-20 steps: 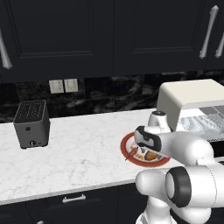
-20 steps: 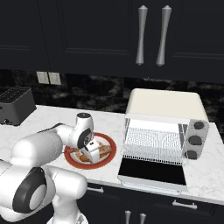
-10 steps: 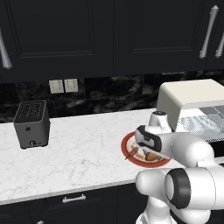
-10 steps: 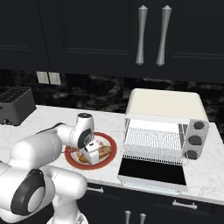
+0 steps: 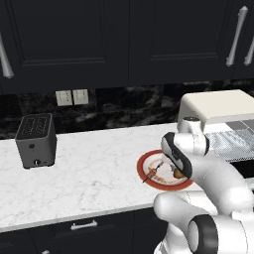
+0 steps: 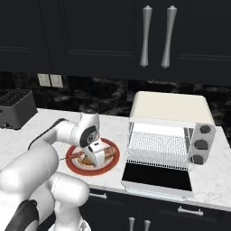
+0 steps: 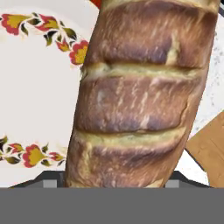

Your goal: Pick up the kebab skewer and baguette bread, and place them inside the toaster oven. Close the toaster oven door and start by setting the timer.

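Note:
The baguette bread, a stubby reddish-brown loaf, is held just above a red-rimmed floral plate and fills the hand view. My gripper reaches down over the plate, and its jaws press against the loaf's sides. The kebab skewer, a thin dark stick with reddish chunks, lies on the same plate, left of the hand. To the right stands the cream-white toaster oven. Its dark door is folded down flat, and the wire rack shows inside.
A small dark grey slot toaster stands at the far left of the white marble counter. Three round knobs sit on the oven's right face. Dark cabinets hang above, and the counter's front edge runs just below the plate.
The jaws have narrowed from wide open onto the baguette. The hand stays over the plate, and the skewer and oven have not moved.

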Robot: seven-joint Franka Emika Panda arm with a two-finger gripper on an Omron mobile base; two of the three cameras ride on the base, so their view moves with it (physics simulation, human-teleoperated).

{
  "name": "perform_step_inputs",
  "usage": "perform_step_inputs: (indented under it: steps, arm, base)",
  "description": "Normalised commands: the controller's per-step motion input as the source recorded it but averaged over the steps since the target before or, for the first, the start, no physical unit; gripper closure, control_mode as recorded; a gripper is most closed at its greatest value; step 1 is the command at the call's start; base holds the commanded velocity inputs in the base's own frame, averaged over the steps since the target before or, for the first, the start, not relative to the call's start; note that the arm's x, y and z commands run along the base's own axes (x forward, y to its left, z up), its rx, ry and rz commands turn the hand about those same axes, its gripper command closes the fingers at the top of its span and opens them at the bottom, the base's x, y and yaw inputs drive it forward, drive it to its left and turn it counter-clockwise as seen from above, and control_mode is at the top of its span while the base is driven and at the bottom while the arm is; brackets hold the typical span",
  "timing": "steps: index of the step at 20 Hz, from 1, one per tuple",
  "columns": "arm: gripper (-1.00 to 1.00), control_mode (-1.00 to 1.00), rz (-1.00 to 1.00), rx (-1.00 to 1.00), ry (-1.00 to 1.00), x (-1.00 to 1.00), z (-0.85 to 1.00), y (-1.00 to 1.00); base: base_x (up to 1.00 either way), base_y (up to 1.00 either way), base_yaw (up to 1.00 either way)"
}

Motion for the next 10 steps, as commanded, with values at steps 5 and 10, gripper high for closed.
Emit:
perform_step_inputs:
  steps: [5,10]
  arm:
    - [1.0,-1.0,0.22,0.01,0.0,-0.32,0.83,-0.73]
    - [1.0,-1.0,0.42,0.0,0.0,-0.41,0.45,-0.99]
  base:
    - [0.0,0.0,0.0]
    - [0.0,0.0,0.0]
